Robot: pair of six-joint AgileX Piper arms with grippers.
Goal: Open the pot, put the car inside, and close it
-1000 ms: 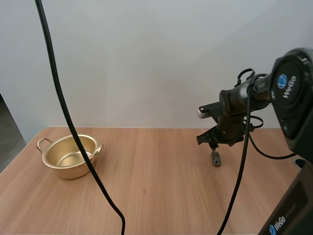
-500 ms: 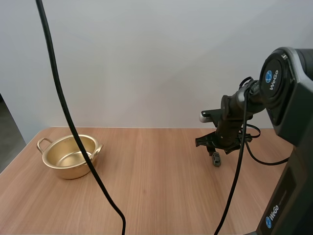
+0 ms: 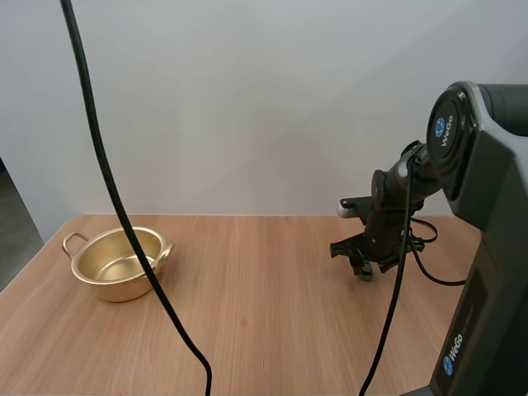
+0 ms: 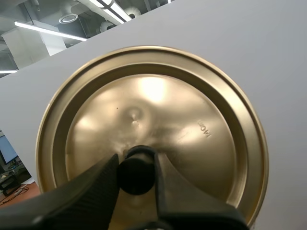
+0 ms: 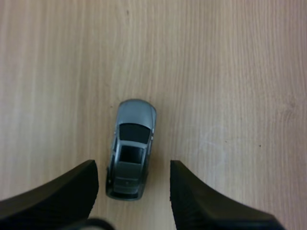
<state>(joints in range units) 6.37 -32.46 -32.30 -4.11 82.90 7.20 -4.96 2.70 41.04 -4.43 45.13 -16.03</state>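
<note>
From the high view, the open pot (image 3: 120, 264) sat on the wood surface (image 3: 247, 330) out toward nine o'clock, upright and with nothing to be seen in it. The right claw (image 3: 360, 262) hung low over the surface toward three o'clock, well apart from the pot. In the left wrist view, the left claw (image 4: 135, 163) was narrow, its two fingers (image 4: 91, 191) pinching the black knob (image 4: 136, 176) of the golden lid (image 4: 192, 120), which was held up clear of the surface. In the right wrist view, the right claw stood wide, and the small grey car (image 5: 131, 148) lay on the surface between its fingers (image 5: 72, 191). The car's tail sat between the tips and its nose pointed away from the claw. Neither finger touched the car.
</note>
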